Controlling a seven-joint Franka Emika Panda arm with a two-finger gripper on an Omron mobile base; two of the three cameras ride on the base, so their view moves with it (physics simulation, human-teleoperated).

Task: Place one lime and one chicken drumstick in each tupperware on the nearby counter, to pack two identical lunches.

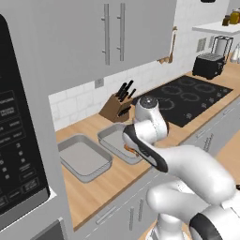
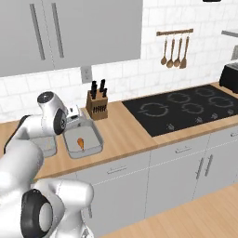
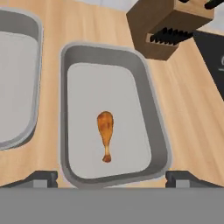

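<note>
A chicken drumstick (image 3: 106, 133) lies loose on the floor of the right tupperware (image 3: 156, 127), plump end away from me, bone end toward me. It also shows as an orange speck (image 2: 80, 142) in the same tray (image 2: 95, 139) from the right base view. The left tupperware (image 3: 17, 87) beside it has a bare floor. Both stand on the counter (image 3: 188, 109). My gripper (image 3: 111, 178) hovers open above the right tray's near end, its fingertips (image 3: 43, 177) wide apart and nothing between them. The lime is out of view.
A wooden knife block (image 3: 168, 30) stands just behind the right tray, near the wall. The black stovetop (image 2: 181, 109) lies to the right of it. A toaster (image 1: 208, 65) sits far right, and a microwave (image 1: 14, 154) stands at the counter's left end.
</note>
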